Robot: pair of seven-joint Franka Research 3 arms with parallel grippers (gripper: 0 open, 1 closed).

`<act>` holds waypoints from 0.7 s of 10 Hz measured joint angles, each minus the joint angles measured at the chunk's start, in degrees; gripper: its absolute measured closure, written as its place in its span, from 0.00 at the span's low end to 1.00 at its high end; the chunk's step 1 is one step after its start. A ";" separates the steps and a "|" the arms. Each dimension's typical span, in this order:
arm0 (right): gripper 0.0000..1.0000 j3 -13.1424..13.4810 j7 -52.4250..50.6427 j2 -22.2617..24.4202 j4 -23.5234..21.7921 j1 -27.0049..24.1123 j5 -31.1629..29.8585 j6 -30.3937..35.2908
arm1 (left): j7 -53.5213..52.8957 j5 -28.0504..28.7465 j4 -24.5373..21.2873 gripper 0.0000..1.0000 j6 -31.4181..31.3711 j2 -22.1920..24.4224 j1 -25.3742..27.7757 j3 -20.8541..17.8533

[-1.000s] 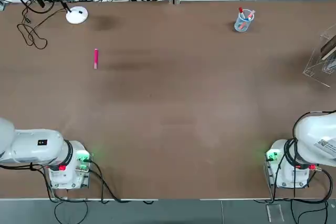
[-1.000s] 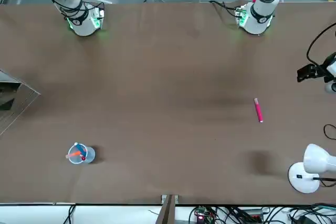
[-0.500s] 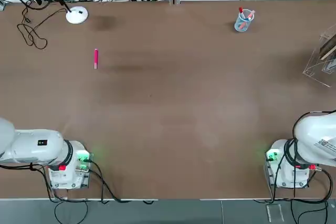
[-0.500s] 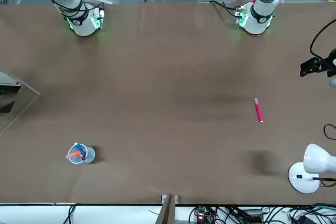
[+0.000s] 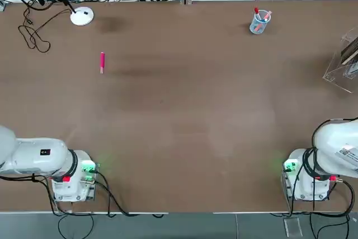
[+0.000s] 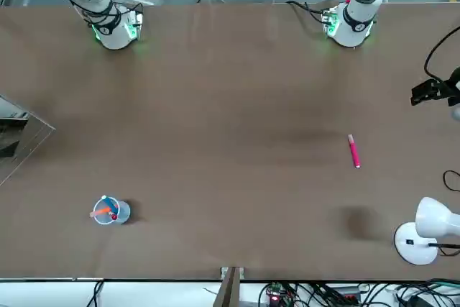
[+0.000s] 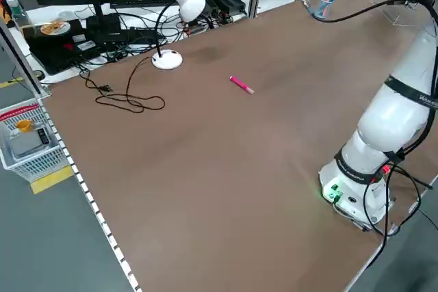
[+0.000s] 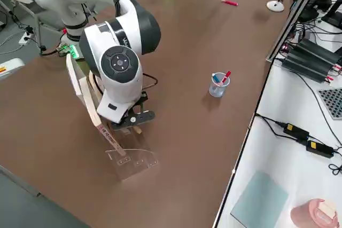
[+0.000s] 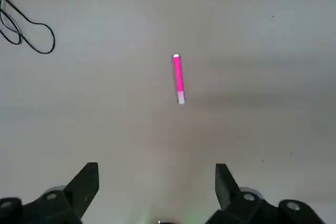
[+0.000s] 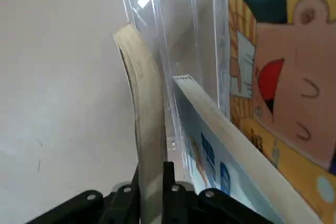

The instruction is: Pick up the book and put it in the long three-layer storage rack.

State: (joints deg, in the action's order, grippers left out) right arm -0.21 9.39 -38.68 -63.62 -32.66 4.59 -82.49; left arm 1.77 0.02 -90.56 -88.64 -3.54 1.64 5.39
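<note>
- My right pincer [image 10: 152, 179] is clamped tight on the book [image 10: 144, 114], holding its upper edge, at the rack's near panels.
- Risk: the thin book bows in my grip; if its edge catches a panel lip it could buckle or shove the long three-layer storage rack [image 8: 131, 163] across the tabletop [image 8: 203, 46].
- The book looks pale edge-on; its cover I can't make out. Another book [image 10: 273, 77] seems already slotted in.
- My left pincer [image 9: 157, 192] hangs wide open, empty, above a pink pen [image 9: 178, 78].
</note>
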 joint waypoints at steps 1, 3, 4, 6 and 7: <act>0.85 0.00 -0.36 -0.25 0.00 0.00 0.00 -0.43 | 0.00 -0.34 -0.01 0.03 0.00 -0.02 0.00 0.00; 0.85 0.00 -1.30 -0.77 0.01 0.00 -0.25 -1.37 | 0.00 -0.63 -0.01 0.03 0.00 -0.04 0.00 -0.01; 0.85 0.00 -1.89 -1.00 0.01 0.00 -0.70 -1.87 | 0.00 -0.65 -0.01 0.03 0.00 -0.04 0.00 -0.01; 0.85 -0.01 -3.22 -1.20 0.01 0.00 -1.64 -2.72 | 0.00 -0.67 -0.01 0.03 0.00 -0.04 0.00 -0.01; 0.85 -0.04 -3.63 -1.21 0.01 0.00 -2.01 -3.07 | 0.00 -0.68 -0.01 0.03 0.00 -0.04 0.00 -0.01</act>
State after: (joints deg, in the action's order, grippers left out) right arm -0.25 5.76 -39.89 -63.61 -32.66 2.59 -85.56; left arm 1.77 -0.66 -90.58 -88.64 -3.59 1.64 5.39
